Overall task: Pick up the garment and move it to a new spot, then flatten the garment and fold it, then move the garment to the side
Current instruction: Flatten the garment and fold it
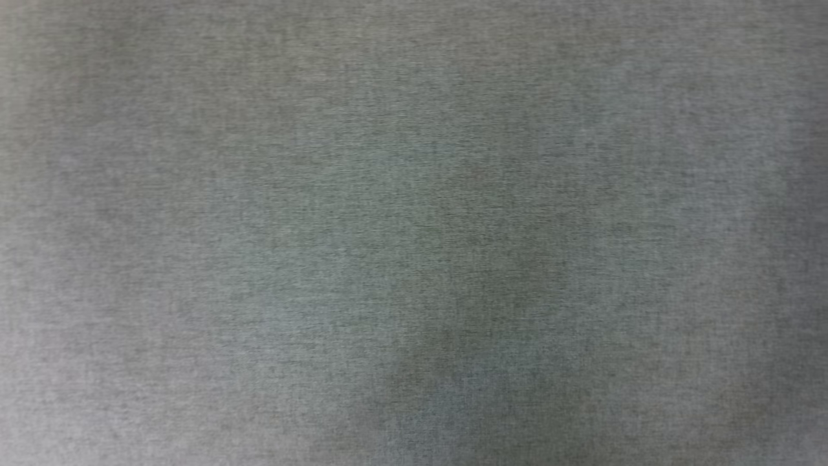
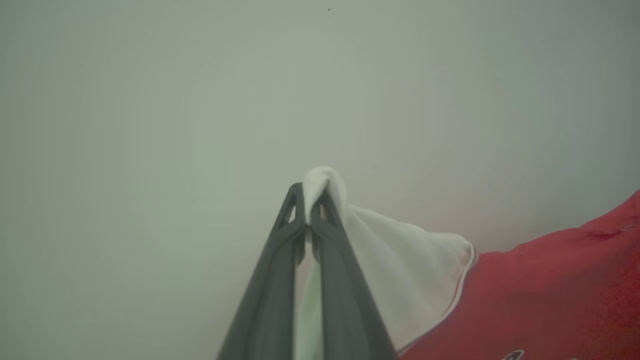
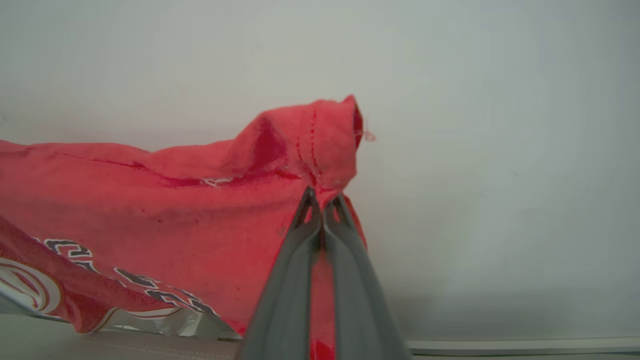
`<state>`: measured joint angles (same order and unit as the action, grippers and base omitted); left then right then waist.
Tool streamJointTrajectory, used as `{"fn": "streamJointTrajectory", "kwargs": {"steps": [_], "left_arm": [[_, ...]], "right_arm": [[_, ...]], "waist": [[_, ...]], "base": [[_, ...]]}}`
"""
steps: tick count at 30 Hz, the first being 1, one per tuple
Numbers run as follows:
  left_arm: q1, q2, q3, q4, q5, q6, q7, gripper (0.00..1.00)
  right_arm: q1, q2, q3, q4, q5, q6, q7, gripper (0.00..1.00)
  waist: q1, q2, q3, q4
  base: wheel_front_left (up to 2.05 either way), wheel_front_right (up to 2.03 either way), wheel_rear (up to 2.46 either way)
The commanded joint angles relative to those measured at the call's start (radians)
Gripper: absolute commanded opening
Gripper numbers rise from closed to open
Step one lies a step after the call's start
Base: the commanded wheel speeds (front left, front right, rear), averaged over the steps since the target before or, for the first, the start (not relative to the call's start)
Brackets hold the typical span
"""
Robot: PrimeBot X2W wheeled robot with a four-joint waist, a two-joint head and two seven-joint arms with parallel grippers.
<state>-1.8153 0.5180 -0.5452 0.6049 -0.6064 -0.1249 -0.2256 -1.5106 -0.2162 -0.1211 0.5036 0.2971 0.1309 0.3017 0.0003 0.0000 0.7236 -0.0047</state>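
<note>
In the left wrist view my left gripper (image 2: 307, 200) is shut on a bunched fold of the garment's white sleeve (image 2: 400, 260), which pokes out above the fingertips. The garment's red body (image 2: 550, 295) trails off to the lower right. The right wrist view has my right gripper (image 3: 322, 202) shut on a stitched red hem corner of the garment (image 3: 150, 210), with that corner standing up above the tips. Black, white-outlined lettering (image 3: 135, 285) runs along the garment's lower left there. The cloth hangs stretched between the two grippers.
The head view is a blurred grey woven surface (image 1: 414, 233). A plain pale wall (image 3: 500, 150) lies behind the garment in both wrist views. A pale ledge edge (image 3: 525, 345) runs along the bottom right of the right wrist view.
</note>
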Motion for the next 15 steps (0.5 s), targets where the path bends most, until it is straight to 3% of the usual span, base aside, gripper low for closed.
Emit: {"fn": "streamJointTrajectory", "kwargs": {"steps": [1, 9, 15], "left_arm": [[0.054, -0.009, -0.016, -0.003, -0.010, -0.003, -0.013, 0.00], [0.436, -0.017, -0.055, -0.089, -0.061, -0.003, -0.040, 0.00], [0.781, 0.009, -0.037, -0.242, -0.089, 0.039, -0.041, 0.00]], "right_arm": [[0.048, -0.013, 0.025, 0.020, 0.015, 0.000, -0.016, 0.00], [0.321, -0.050, 0.173, 0.049, 0.131, 0.000, -0.028, 0.00], [0.562, -0.111, 0.279, -0.010, 0.236, 0.000, -0.028, 0.00]], "waist": [[-0.0003, 0.0000, 0.001, 0.014], [-0.0003, 0.0000, -0.075, 0.046], [-0.0003, 0.0000, -0.185, 0.065]], "base": [[0.00, 0.00, 0.00], [0.00, 0.00, 0.00], [0.00, 0.00, 0.00]]}}
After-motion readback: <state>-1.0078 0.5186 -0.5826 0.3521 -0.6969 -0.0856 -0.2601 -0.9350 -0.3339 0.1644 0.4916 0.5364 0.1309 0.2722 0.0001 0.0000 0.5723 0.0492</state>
